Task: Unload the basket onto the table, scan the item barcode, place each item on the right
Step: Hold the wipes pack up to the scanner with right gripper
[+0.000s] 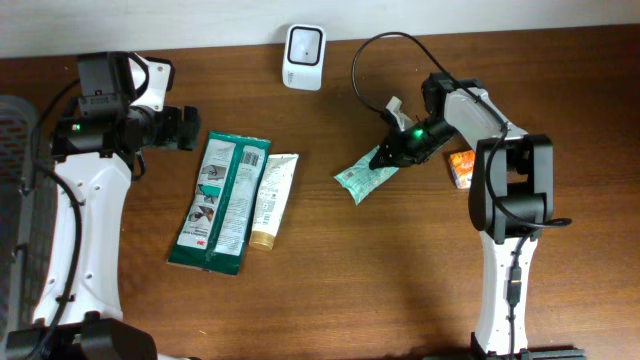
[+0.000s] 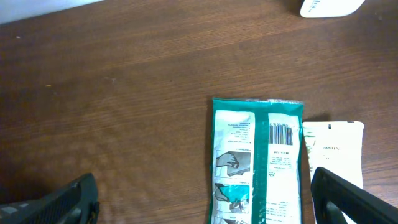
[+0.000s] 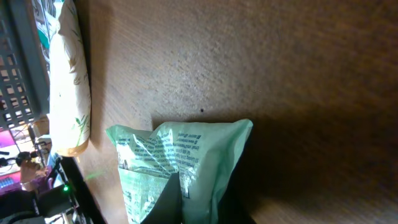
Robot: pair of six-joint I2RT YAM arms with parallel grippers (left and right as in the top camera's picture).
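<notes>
Far left, a dark grey slatted basket (image 1: 12,180) sits at the edge of the brown wooden table (image 1: 330,290). Next to it is the left gripper (image 1: 186,128), up near the back of the table with its jaws spread wide and nothing between them. The left wrist view has one black finger (image 2: 71,200) in each bottom corner, with bare wood and a packet's top edge in between.

Just right of that gripper lies a flat dark green plastic packet (image 1: 220,205), printed side up, with a barcode showing near its top. Snug against its right edge is a cream-coloured squeeze tube (image 1: 273,198), tan cap towards the front.

At top centre, the small white barcode scanner (image 1: 303,57) stands at the back edge, well apart from everything else.

Right of centre is the item itself, a crinkly pale green plastic pouch (image 1: 362,178), lying slantwise. The right gripper (image 1: 393,150) is clamped on its upper right end, and the right wrist view shows the dark fingers pinching the film. I can't tell whether the pouch is lifted or resting on the wood. It is well short of the scanner, below and to its right.

Just beyond the gripper is a small orange object (image 1: 460,168), beside the right arm's elbow.
</notes>
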